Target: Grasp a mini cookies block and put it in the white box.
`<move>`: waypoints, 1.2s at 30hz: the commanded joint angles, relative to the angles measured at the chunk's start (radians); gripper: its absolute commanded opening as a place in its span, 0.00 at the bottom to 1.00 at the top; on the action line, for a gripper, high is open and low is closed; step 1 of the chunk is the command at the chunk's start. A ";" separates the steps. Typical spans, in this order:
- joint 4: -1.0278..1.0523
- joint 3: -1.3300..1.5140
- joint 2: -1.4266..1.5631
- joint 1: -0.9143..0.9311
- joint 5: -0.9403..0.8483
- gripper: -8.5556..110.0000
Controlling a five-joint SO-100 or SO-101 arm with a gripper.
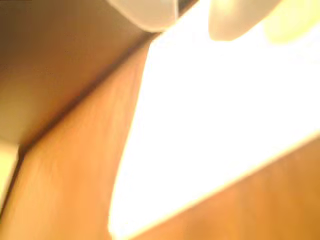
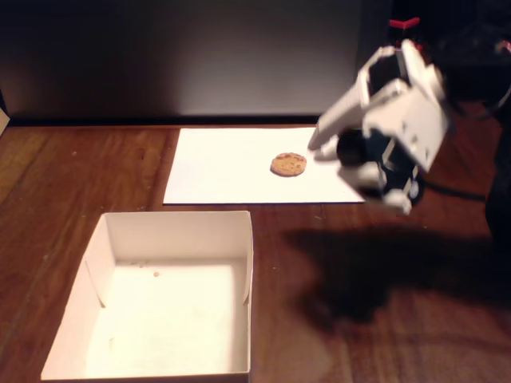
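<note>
The mini cookies block (image 2: 288, 164) is a small round golden-brown cookie lying flat on a white paper sheet (image 2: 231, 167) at the back of the table. The white box (image 2: 108, 239) stands with nothing in it at the front left, well apart from the cookie. My gripper (image 2: 329, 155) hovers blurred just right of the cookie, above the sheet's right end, its fingers pointing left. In the wrist view the gripper (image 1: 192, 17) shows two pale fingertips (image 1: 145, 12) apart at the top edge, open with nothing between them. The cookie is a washed-out yellow patch at the top right of the wrist view, and the box is out of that view.
The brown wooden table (image 2: 383, 319) carries the arm's dark shadow right of the box. A grey wall (image 2: 200, 56) runs close behind the sheet. A black cable (image 2: 459, 191) trails at the right. The wrist view shows the bright sheet (image 1: 210, 125) and wood (image 1: 75, 175).
</note>
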 commanded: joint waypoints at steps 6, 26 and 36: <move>0.014 -0.472 -0.311 0.097 0.103 0.09; 0.397 -0.945 -0.830 0.307 0.256 0.10; 0.509 -1.078 -1.078 0.364 0.299 0.11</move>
